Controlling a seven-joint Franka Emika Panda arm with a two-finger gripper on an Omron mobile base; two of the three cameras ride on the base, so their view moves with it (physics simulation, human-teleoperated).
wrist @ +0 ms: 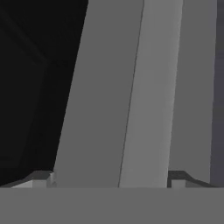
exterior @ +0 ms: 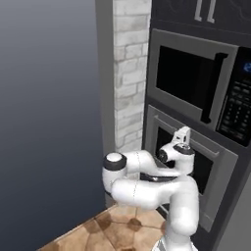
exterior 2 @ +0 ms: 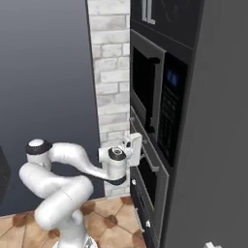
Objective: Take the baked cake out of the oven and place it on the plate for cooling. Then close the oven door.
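Note:
The grey oven door (exterior: 221, 172) stands shut below the microwave, so the oven's inside is hidden. Its horizontal bar handle (exterior: 208, 148) runs across the top of its dark glass window (exterior: 203, 169). My gripper (exterior: 185, 136) is pressed up to that handle; from the right it sits against the door's upper edge (exterior 2: 139, 145). In the hand view the handle bar (wrist: 118, 96) runs between the two fingertips (wrist: 41, 177), which stand wide apart on either side of it. The gripper (wrist: 109, 179) is open around the bar. The dark glass (wrist: 30, 87) lies beside the bar.
The microwave (exterior: 196, 83) with keypad and vertical black handle sits directly above the oven. A white brick column (exterior: 128, 73) borders the cabinet on the left. Tiled floor (exterior: 112, 228) lies below, and the arm's elbow (exterior 2: 53, 193) folds back left of the oven.

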